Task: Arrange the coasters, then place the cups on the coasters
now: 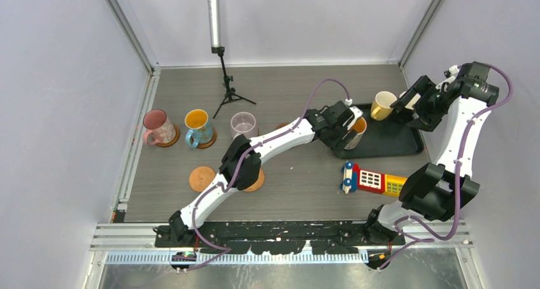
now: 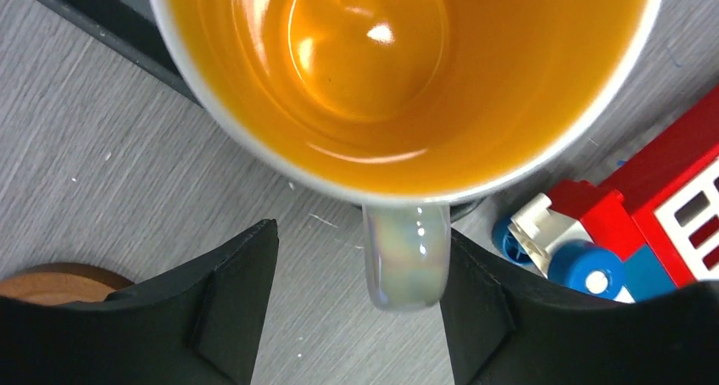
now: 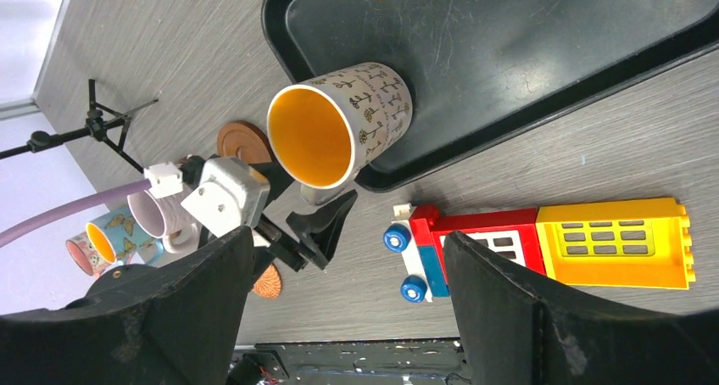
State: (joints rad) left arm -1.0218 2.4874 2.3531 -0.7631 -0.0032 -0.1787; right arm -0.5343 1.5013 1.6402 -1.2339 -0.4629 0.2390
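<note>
I'm on the cup step: white mug sits at left edge of black tray. Left pincer straddles its handle, jaws part open, not clamped; one pad looks abt touching. Next I'd close on handle, lift, carry to bare coaster. Right pincer wide open, empty.

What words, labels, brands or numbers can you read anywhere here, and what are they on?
No text can be read in any view.
White mug: small plant drawings only, no letters.
Toy: window grids only, no writing.
</note>
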